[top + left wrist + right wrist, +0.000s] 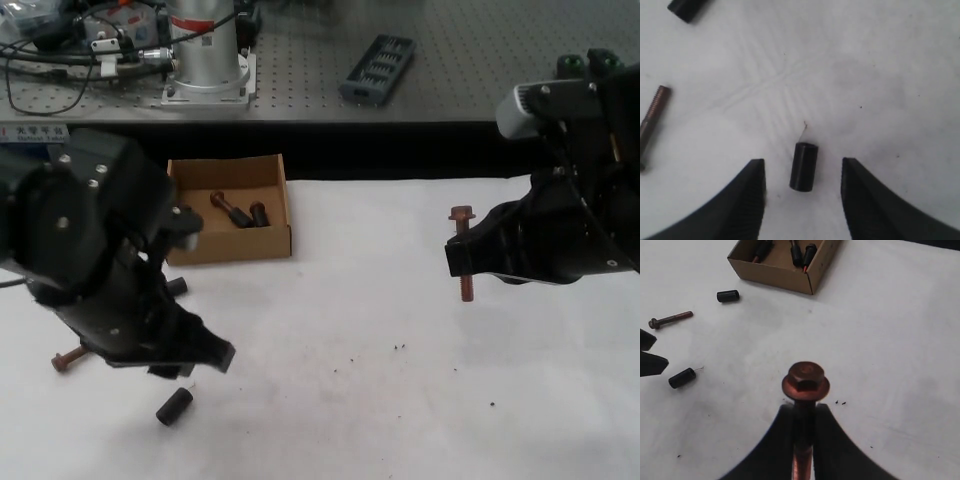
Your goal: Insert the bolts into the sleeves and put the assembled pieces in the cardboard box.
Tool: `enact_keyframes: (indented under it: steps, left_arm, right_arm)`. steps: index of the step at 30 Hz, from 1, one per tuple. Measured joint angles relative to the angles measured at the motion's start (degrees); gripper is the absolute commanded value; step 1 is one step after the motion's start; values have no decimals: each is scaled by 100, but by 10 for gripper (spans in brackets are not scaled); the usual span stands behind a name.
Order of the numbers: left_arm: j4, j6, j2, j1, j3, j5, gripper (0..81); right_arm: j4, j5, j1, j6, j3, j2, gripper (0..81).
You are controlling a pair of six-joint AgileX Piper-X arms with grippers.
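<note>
Nothing here reads for certain. At the far left, a small label (35,131) on the edge of the perforated table (450,70) carries a few characters too small to make out. A sticker (203,40) on the metal column (190,58) is equally illegible.

The left gripper (802,161) is positioned above the white sheet (865,75) with its jaws apart. Both ribbed black fingers (747,200) are clear of the load. One black sleeve (804,173) lies on the sheet in the gap between the fingertips and touches neither of them. A thin fibre (803,131) lies at the sleeve end farther from the gripper. A bolt (652,122) lies well to one side, threaded shank visible, head cut off. A second sleeve (685,7) lies beyond the bolt, partly cropped.
</note>
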Motion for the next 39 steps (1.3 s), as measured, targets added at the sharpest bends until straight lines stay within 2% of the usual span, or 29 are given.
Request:
enact_keyframes:
  steps: [3, 11, 23, 31, 34, 39]
  left_arm:
    - [405, 96, 427, -43, -211, -247, 351]
    - [639, 284, 916, -43, -229, -247, 351]
    - [610, 548, 1176, -66, -229, 214, 351]
    - [553, 732, 1516, -158, -284, 161, 346]
    - [592, 732, 1542, -166, -317, 109, 299]
    - [614, 732, 1583, -166, -405, -16, 146]
  right_arm:
    - [0, 0, 0, 0, 0, 0, 43]
    - [7, 0, 0, 0, 0, 0, 43]
    - [23, 0, 0, 0, 0, 0, 43]
    - [22, 0, 0, 0, 0, 0, 43]
    - [22, 0, 0, 0, 0, 0, 43]
    - [22, 0, 0, 0, 0, 0, 43]
